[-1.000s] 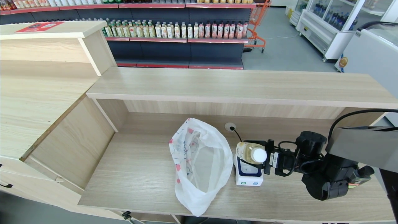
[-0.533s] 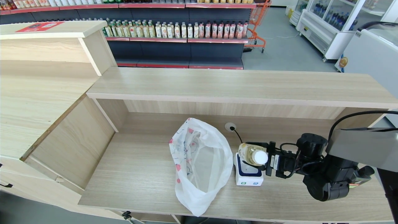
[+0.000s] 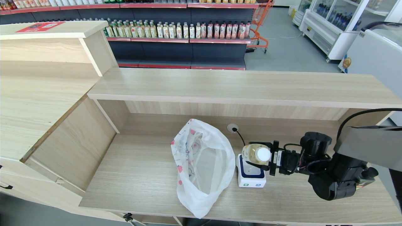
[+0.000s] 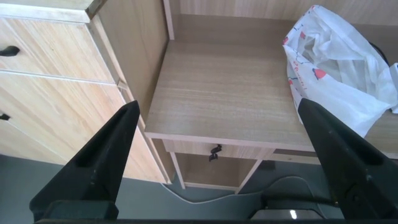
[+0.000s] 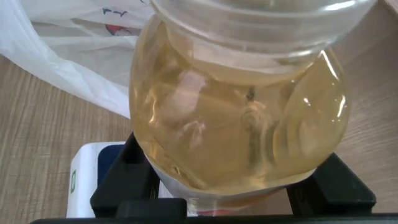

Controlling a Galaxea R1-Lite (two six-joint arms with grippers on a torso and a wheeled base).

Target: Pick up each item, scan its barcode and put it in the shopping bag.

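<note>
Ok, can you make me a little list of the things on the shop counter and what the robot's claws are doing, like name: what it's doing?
right claw: shut on the bottle, holding it above the scanner
bottle: yellowish drink, white cap, gripped round its body
scanner: small white and blue box on the counter
shopping bag: white with red spots, mouth open, lying beside the scanner on the robot's left
left claw: open, holding nothing
job so far: bottle not yet in the bag

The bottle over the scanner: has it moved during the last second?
Yes, a little. The bottle has drifted toward the robot's right, away from the shopping bag, though it is still above the scanner.
</note>
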